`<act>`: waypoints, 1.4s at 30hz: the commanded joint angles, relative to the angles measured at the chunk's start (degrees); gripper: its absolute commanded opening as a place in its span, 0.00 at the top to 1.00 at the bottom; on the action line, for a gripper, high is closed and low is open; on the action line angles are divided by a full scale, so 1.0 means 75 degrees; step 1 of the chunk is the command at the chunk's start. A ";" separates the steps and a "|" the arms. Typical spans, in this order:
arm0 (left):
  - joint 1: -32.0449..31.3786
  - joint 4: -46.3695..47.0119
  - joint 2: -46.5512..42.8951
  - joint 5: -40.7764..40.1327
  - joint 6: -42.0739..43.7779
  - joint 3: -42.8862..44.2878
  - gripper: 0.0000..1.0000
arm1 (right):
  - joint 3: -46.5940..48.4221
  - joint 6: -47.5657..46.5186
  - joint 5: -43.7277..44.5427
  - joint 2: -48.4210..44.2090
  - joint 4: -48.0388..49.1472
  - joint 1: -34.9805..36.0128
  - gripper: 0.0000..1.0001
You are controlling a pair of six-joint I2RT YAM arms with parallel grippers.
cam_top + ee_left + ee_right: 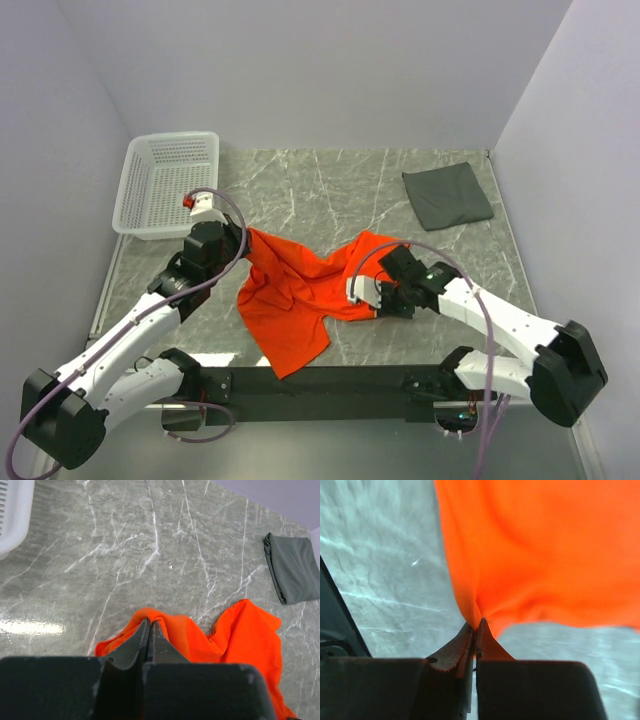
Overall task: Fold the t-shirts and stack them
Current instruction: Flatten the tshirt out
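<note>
Closest to my lenses, both sets of jaws are pinched tight with no gap showing. Left gripper (151, 624) is clamped on a fold of the orange shirt (295, 300), and the cloth humps up right at the tips. Right gripper (476, 625) is closed on another edge of the same shirt. The fabric fans out taut from that pinch, and the table (330, 190) shows blurred past it.

From above, the orange shirt is strung between my two grippers across the near middle of the table. It's crumpled and sagging in the centre, with a long flap trailing back toward my bases.

Over on the far right, the grey shirt (447, 195) lies folded flat, well apart from the orange one. The basket (170, 138) sits in the far left corner, just beyond my left wrist.
</note>
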 commanded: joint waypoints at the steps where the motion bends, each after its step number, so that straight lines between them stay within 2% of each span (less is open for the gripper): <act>1: 0.0078 0.0088 -0.0076 0.0094 0.0093 0.0067 0.99 | 0.1070 -0.0321 -0.0340 -0.0361 -0.0525 -0.0147 1.00; 3: 0.0113 0.0123 -0.0017 0.0176 0.0058 0.0067 1.00 | 0.1597 -0.0145 -0.0165 0.0350 -0.0337 -0.0206 1.00; 6: 0.0113 0.0205 0.0088 0.0317 -0.0013 0.0067 0.99 | 0.2009 0.0545 0.0934 0.1474 0.0715 -0.0311 0.77; 7: 0.0113 0.0229 0.0123 0.0352 -0.0013 0.0067 0.99 | 0.2090 0.1104 0.1320 0.1735 0.1089 -0.0369 0.60; 8: 0.0124 0.0206 0.0135 0.0364 -0.0013 0.0067 1.00 | 0.2219 0.1516 0.2530 0.1970 0.2010 -0.0416 0.54; 10: 0.0136 0.0147 0.0159 0.0387 -0.0001 0.0090 0.99 | 0.2500 0.2277 0.3231 0.2545 0.2381 -0.0731 0.49; 11: 0.0136 0.0135 0.0147 0.0411 0.0011 0.0090 0.99 | 0.2722 0.2607 0.3803 0.2628 0.2754 -0.0884 0.43; 14: 0.0160 0.0135 0.0065 0.0411 0.0046 0.0020 0.99 | 0.2912 0.2938 0.3447 0.2477 0.2594 -0.1540 0.41; 16: 0.0195 0.0182 0.0019 0.0446 0.0046 -0.0027 0.99 | 0.2818 0.2741 0.2255 0.2044 0.2302 -0.1740 0.41; 17: 0.0218 0.0217 -0.0005 0.0504 0.0034 -0.0074 0.99 | 0.2679 0.2530 0.0718 0.1741 0.1743 -0.1857 0.41; 18: 0.0218 0.0229 -0.0005 0.0528 0.0034 -0.0086 0.99 | 0.2596 0.2215 0.0703 0.1587 0.1355 -0.1881 0.41; 19: 0.0218 0.0241 -0.0005 0.0563 0.0022 -0.0109 0.99 | 0.2502 0.1469 -0.0608 0.1435 0.1026 -0.1870 0.40; 20: 0.0230 0.0264 -0.0017 0.0587 0.0022 -0.0121 0.99 | 0.2246 0.1137 -0.1294 0.1282 0.0559 -0.1766 0.40; 22: 0.0230 0.0241 -0.0028 0.0645 0.0022 -0.0133 0.99 | 0.1987 0.0702 -0.2001 0.0977 0.0484 -0.1555 0.39; 23: 0.0253 0.0241 -0.0052 0.0657 0.0022 -0.0144 0.99 | 0.1765 0.0630 -0.1969 0.0964 0.0588 -0.1217 0.39; 30: 0.0265 0.0135 -0.0239 0.0692 -0.0036 -0.0273 1.00 | 0.1411 0.0548 -0.0506 0.1724 0.1795 -0.0465 0.38; 42: 0.0312 0.0123 -0.0263 0.0774 -0.0048 -0.0297 0.99 | 0.1482 0.0676 0.0784 0.2605 0.2757 0.0040 0.39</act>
